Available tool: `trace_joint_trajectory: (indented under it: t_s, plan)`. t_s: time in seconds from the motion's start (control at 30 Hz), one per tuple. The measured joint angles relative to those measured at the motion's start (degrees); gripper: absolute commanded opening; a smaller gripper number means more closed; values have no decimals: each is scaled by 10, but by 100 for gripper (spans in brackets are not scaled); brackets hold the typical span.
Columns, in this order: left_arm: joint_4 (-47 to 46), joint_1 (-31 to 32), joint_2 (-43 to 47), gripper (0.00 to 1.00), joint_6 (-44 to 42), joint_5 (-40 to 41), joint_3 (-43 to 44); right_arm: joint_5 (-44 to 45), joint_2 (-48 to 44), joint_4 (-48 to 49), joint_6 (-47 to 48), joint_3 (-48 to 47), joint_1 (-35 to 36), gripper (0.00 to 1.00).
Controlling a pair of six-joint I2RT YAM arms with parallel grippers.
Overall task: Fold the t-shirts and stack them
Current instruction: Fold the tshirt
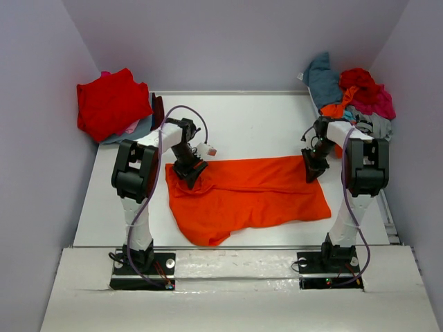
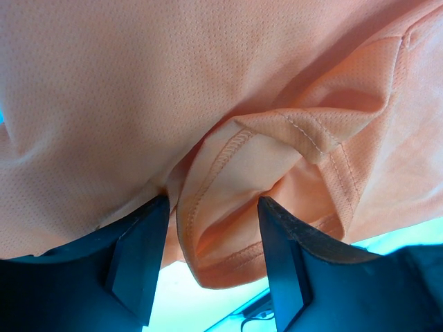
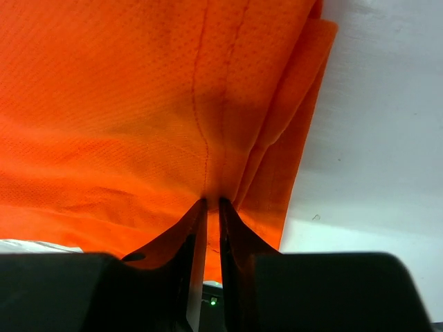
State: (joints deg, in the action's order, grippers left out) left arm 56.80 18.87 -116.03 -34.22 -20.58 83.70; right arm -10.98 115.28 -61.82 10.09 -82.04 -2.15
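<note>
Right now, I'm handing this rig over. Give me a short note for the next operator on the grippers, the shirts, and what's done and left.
Left gripper: open, jaws astride a hem fold at the left end of the orange t-shirt.
Right gripper: shut on that shirt's right edge.
The orange t-shirt lies spread on the table, only folded in half lengthwise so far.
Done: the stack at far left, red t-shirt on top.
Left: fold and stack the orange one, then the heap of shirts at far right.
</note>
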Motion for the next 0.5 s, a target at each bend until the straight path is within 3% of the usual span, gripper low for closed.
trace_joint_trajectory:
  t_s: [0.13,0.5]
  plan:
    - [2,0,0,65,-2,5,1,1,5,1,-1,3,0,13]
    - [34,-2,0,62,-27,5,1,2,5,2,-1,4,0,12]
